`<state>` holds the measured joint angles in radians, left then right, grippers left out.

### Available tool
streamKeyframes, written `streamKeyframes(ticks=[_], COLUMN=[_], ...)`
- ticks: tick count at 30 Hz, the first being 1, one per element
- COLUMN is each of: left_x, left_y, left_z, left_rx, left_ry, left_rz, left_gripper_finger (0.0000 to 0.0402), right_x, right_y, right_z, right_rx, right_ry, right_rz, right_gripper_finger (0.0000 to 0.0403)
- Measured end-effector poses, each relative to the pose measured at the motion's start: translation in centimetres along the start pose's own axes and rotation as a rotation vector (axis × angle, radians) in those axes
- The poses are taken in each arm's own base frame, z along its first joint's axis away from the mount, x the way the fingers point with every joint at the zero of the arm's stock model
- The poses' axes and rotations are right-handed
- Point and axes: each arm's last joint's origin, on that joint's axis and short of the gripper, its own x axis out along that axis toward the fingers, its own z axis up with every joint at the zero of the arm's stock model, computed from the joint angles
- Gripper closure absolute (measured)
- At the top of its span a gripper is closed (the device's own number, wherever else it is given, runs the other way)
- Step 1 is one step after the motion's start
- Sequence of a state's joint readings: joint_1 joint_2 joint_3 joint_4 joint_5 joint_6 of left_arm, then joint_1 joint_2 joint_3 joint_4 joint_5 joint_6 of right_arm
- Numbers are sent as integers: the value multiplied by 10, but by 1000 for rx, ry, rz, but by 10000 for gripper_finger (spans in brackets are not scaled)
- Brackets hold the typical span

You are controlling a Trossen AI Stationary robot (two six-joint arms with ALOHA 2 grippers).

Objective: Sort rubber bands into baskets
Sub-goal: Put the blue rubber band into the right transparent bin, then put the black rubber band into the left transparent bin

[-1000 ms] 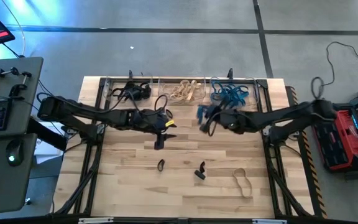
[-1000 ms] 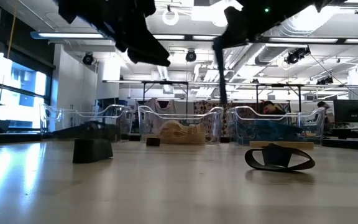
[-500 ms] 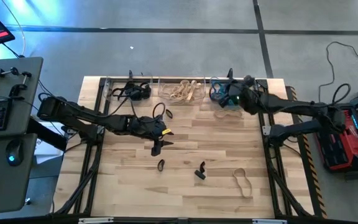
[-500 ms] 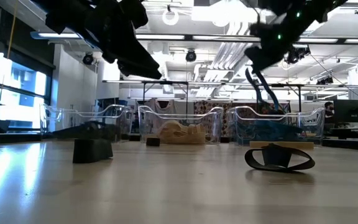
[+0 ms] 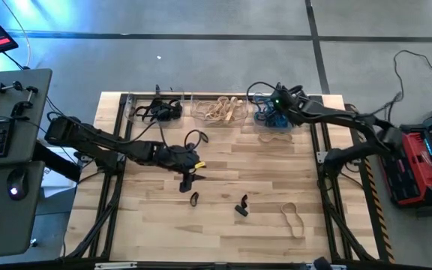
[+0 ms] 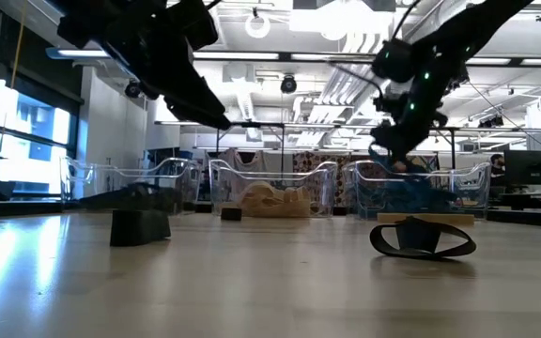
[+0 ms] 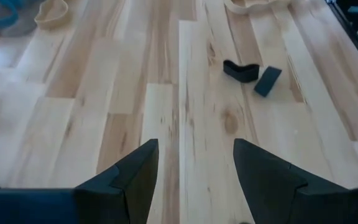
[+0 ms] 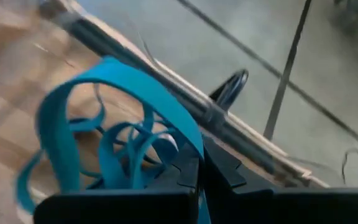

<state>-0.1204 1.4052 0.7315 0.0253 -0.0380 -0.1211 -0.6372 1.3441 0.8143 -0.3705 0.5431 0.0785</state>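
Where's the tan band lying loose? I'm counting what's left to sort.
High view: the tan band lies at the table's near right, just right of a black band.

table (image 5: 223, 161): pale wood planks with light and honey-toned stripes
left basket (image 5: 132, 111): clear plastic, black bands inside
middle basket (image 5: 198, 106): clear plastic, tan bands inside
right basket (image 5: 310, 105): clear plastic, blue bands inside
blue band (image 8: 114, 99): bright turquoise, in the dark fingers of the right gripper (image 8: 194, 171)
left gripper (image 7: 194, 168): dark, near black
loose bands near the table's front edge: two black (image 5: 194, 199) (image 5: 241, 207), one tan (image 5: 292, 218)
loose band (image 5: 276, 136) by the right basket: tan
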Motion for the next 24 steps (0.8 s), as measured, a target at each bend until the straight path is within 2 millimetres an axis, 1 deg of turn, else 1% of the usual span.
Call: streamKeyframes(ticks=[3, 5, 7, 11, 14, 17, 19, 22, 24], left_x=[0, 0, 0, 0, 0, 0, 0, 0, 0], left_y=[-1, -2, -3, -2, 2, 6, 8, 10, 10], left_z=[-3, -4, -5, -5, -6, -6, -6, -5, -5], left_rx=[-3, -6, -8, -37, -76, -87, -79, -74, -74], left_ry=[25, 39, 51, 49, 51, 56, 56, 55, 55], left_rz=[-2, -3, -2, 28, 63, 77, 83, 89, 86], left_gripper_finger=[200, 200, 200, 200, 203, 212, 221, 236, 247], right_x=[14, 18, 19, 13, 4, -11, -24, -45, -60], right_y=[2, 3, 3, 0, -5, -9, -10, -8, -4], right_z=[-4, -5, -6, -3, -1, 1, 1, -3, -7], right_rx=[-1, -17, -20, -14, 2, 13, 7, -6, -21], right_ry=[51, 68, 70, 48, 19, -20, -45, -73, -79], right_rz=[-15, -18, -19, -16, -14, -3, 12, 54, 123], right_gripper_finger=[398, 383, 356, 287, 237, 204, 193, 188, 188])
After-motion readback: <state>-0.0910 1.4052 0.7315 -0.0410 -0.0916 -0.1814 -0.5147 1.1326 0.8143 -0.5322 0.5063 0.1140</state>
